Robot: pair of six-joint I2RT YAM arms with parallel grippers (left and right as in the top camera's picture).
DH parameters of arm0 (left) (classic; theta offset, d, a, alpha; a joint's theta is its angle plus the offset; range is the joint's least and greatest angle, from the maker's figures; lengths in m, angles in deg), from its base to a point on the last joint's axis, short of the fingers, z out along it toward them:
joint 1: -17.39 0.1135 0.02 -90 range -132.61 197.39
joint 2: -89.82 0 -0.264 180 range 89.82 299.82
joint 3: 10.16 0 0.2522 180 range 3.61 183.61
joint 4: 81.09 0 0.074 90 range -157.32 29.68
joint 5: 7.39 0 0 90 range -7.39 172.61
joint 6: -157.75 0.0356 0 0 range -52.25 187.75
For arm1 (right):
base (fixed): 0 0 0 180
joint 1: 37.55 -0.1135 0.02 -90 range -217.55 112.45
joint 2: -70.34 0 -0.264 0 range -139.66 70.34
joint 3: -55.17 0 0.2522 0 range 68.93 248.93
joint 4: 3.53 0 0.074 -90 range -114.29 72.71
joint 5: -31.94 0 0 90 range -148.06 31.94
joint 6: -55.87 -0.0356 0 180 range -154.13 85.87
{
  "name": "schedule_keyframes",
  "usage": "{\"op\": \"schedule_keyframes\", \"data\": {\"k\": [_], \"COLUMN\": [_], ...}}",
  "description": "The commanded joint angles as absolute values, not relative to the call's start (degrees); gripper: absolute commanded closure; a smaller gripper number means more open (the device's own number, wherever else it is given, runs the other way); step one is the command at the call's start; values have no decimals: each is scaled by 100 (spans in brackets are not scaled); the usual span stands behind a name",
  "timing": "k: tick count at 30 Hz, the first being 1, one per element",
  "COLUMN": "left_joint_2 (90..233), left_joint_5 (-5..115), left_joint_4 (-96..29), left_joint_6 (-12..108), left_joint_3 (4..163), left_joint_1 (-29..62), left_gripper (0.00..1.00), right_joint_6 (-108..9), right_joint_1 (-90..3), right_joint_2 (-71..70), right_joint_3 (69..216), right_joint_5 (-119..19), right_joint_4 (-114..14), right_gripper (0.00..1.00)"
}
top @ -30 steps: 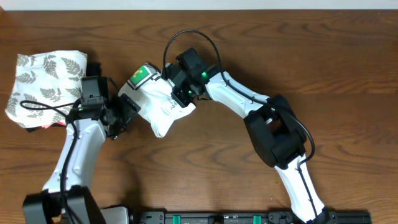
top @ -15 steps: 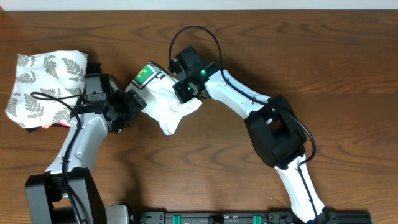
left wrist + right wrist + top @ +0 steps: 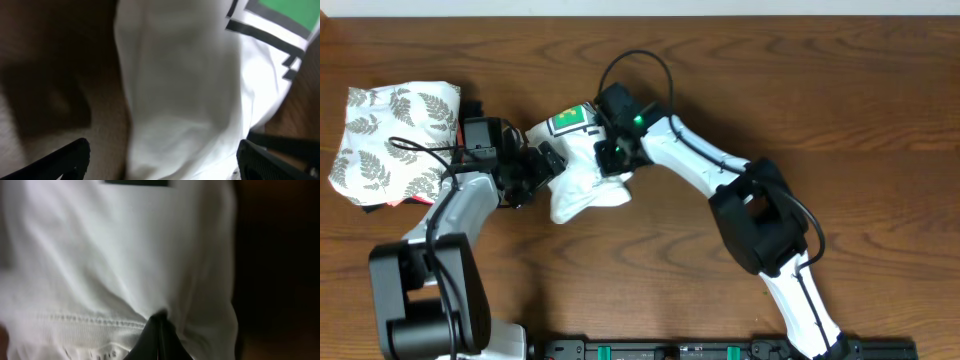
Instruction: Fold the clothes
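Note:
The white T-shirt [image 3: 582,178] lies bunched on the wooden table between my two arms, with its green-and-black print [image 3: 570,120] facing up at the top. In the left wrist view the shirt [image 3: 185,100] fills the space between the fingers, and the print [image 3: 285,12] is at the top right. My left gripper [image 3: 546,160] [image 3: 165,162] is open, its fingers on either side of the shirt's left edge. My right gripper [image 3: 610,156] [image 3: 160,332] is shut on a fold of the shirt [image 3: 125,255] near a stitched hem.
A folded white cloth with a grey fern-leaf pattern [image 3: 392,135] lies at the far left. A bit of red garment [image 3: 398,203] and a dark one [image 3: 470,106] show at its edges. Bare wood lies to the right and in front.
My left gripper has moved right and up against the shirt. The shirt's printed end has shifted right, and the bundle has bunched lower under the right gripper.

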State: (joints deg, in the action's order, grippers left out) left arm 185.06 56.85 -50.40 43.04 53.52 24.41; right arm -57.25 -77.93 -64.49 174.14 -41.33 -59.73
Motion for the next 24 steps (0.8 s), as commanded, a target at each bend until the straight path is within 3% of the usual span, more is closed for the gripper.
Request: {"op": "schedule_keyframes", "data": {"k": [1,11,24], "left_joint_2": [18720,18884,19006], "left_joint_5": [5399,5200,6166], "left_joint_4": [-5201,-5695,-5289], "left_joint_6": [4551,4954,5288], "left_joint_3": [5332,5332,5332], "left_joint_1": [2466,2466,2441], "left_gripper": [5,5,5], "right_joint_6": [-5937,-5932,-5869], "right_joint_1": [-8105,-7869,-7869], "right_joint_2": [-6941,-6941,-6941], "right_joint_3": [17071,17071,17071], "right_joint_5": [-3986,-3768,-3766], "right_joint_4": [-6143,-6316,-6355], "right_gripper": [99,99,99]}}
